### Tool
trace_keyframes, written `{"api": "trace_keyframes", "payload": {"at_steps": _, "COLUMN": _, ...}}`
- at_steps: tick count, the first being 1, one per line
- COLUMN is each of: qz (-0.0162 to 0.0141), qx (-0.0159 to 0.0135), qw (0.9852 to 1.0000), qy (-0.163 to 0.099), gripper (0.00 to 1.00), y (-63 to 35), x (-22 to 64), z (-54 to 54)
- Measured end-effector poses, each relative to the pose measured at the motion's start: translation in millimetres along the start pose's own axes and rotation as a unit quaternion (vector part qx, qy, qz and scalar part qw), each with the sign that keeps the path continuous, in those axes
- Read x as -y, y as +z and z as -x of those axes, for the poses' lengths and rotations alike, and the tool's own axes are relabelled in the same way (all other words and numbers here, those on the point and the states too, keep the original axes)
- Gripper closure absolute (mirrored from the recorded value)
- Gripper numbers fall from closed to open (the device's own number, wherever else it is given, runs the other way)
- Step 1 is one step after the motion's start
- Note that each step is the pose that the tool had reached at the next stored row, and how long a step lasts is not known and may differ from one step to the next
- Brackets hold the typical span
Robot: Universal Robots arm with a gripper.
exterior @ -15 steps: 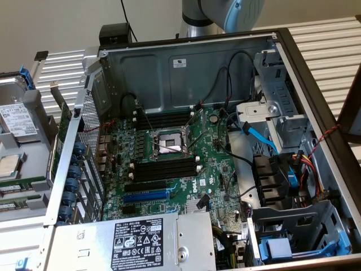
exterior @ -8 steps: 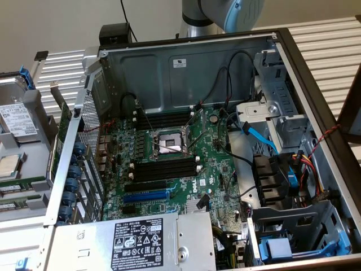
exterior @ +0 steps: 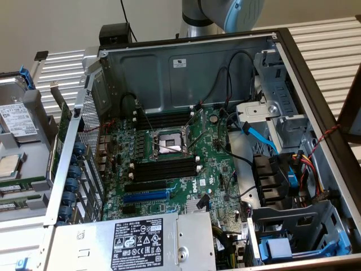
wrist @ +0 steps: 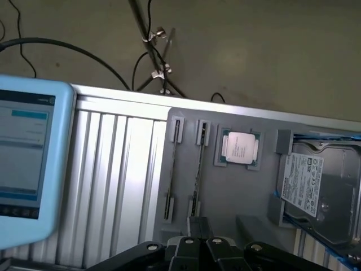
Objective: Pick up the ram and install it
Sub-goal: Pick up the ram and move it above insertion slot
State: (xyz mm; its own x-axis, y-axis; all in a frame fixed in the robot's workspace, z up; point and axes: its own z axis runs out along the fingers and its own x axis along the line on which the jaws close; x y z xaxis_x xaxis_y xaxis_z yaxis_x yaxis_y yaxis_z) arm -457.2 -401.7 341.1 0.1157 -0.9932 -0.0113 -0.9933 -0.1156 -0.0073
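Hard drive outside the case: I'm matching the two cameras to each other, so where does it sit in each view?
Exterior view: the hard drive lies label up at the exterior view's left edge, outside the computer case.
Wrist view: the hard drive lies label up on the grey tray, beside the processor chip.
Shared landmark: that processor chip.

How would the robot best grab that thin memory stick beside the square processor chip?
Probably by the bare middle of the ram, coming from straight above with the end effector pinching its two flat faces: it appears to stand on edge, and grey holders cover both ends.
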Motion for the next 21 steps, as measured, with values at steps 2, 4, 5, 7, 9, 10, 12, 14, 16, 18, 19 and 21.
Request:
{"api": "trace_keyframes", "payload": {"at_steps": 2, "qz": -0.0007, "qx": -0.0002, "qw": 1.0, "qy": 0.005, "gripper": 0.89, "y": 2.8, "x": -0.1, "z": 0.0}}
{"api": "trace_keyframes", "payload": {"at_steps": 4, "qz": -0.0013, "qx": -0.0003, "qw": 0.9999, "qy": 0.015, "gripper": 0.89, "y": 5.5, "x": -0.1, "z": 0.0}}
{"api": "trace_keyframes", "payload": {"at_steps": 5, "qz": -0.0017, "qx": -0.0004, "qw": 0.9998, "qy": 0.021, "gripper": 0.89, "y": 6.6, "x": -0.1, "z": 0.0}}
{"api": "trace_keyframes", "payload": {"at_steps": 7, "qz": -0.0024, "qx": -0.0006, "qw": 0.9994, "qy": 0.034, "gripper": 0.89, "y": 8.6, "x": -0.1, "z": 0.0}}
{"api": "trace_keyframes", "payload": {"at_steps": 9, "qz": -0.0025, "qx": -0.0009, "qw": 0.9989, "qy": 0.047, "gripper": 0.89, "y": 9.2, "x": -0.1, "z": -0.1}}
{"api": "trace_keyframes", "payload": {"at_steps": 10, "qz": -0.0025, "qx": -0.001, "qw": 0.9987, "qy": 0.051, "gripper": 0.89, "y": 9.2, "x": -0.1, "z": -0.1}}
{"api": "trace_keyframes", "payload": {"at_steps": 12, "qz": -0.0027, "qx": -0.001, "qw": 0.9982, "qy": 0.06, "gripper": 0.89, "y": 9.6, "x": -0.1, "z": -0.1}}
{"api": "trace_keyframes", "payload": {"at_steps": 14, "qz": -0.0028, "qx": -0.001, "qw": 0.9981, "qy": 0.061, "gripper": 0.89, "y": 9.6, "x": -0.1, "z": 0.0}}
{"api": "trace_keyframes", "payload": {"at_steps": 16, "qz": -0.0028, "qx": -0.001, "qw": 0.9981, "qy": 0.061, "gripper": 0.89, "y": 9.6, "x": -0.1, "z": 0.0}}
{"api": "trace_keyframes", "payload": {"at_steps": 18, "qz": -0.0027, "qx": -0.001, "qw": 0.9981, "qy": 0.061, "gripper": 0.89, "y": 9.6, "x": -0.1, "z": -0.1}}
{"api": "trace_keyframes", "payload": {"at_steps": 19, "qz": -0.0027, "qx": -0.001, "qw": 0.9981, "qy": 0.061, "gripper": 0.89, "y": 9.6, "x": -0.1, "z": 0.0}}
{"api": "trace_keyframes", "payload": {"at_steps": 21, "qz": -0.0028, "qx": -0.001, "qw": 0.9981, "qy": 0.061, "gripper": 0.89, "y": 9.6, "x": -0.1, "z": -0.1}}
